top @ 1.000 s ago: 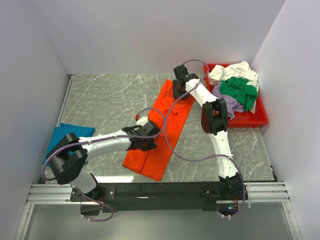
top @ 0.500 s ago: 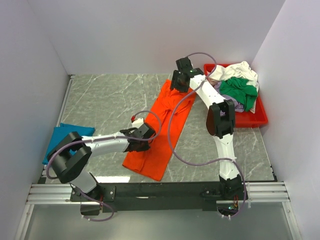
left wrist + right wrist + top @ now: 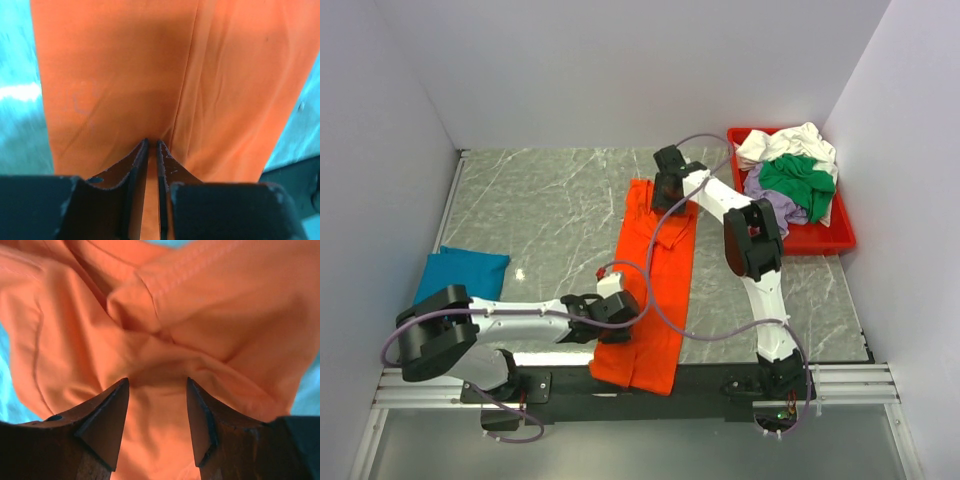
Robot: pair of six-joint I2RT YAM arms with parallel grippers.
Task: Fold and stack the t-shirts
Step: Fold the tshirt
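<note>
The orange t-shirt [image 3: 660, 262] lies as a long strip down the middle of the table, and its near end hangs over the front edge. My left gripper [image 3: 623, 306] is at the strip's near left edge, shut on a thin fold of the orange cloth [image 3: 115, 75]. Its fingertips [image 3: 152, 142] are almost touching. My right gripper [image 3: 666, 193] is at the strip's far end. Its jaws stand about half open [image 3: 157, 382] over bunched orange cloth [image 3: 225, 300]. A folded teal-blue t-shirt [image 3: 460, 276] lies at the left.
A red tray [image 3: 820, 241] at the back right holds a white t-shirt [image 3: 782, 143], a green one [image 3: 798, 181] and a lavender one [image 3: 778, 209]. White walls close in the left, back and right. The black rail [image 3: 720, 380] runs along the front edge.
The orange t-shirt has been drawn toward the front edge and straightened into a strip. My left gripper moved nearer with it. My right gripper shifted left along the far end.
</note>
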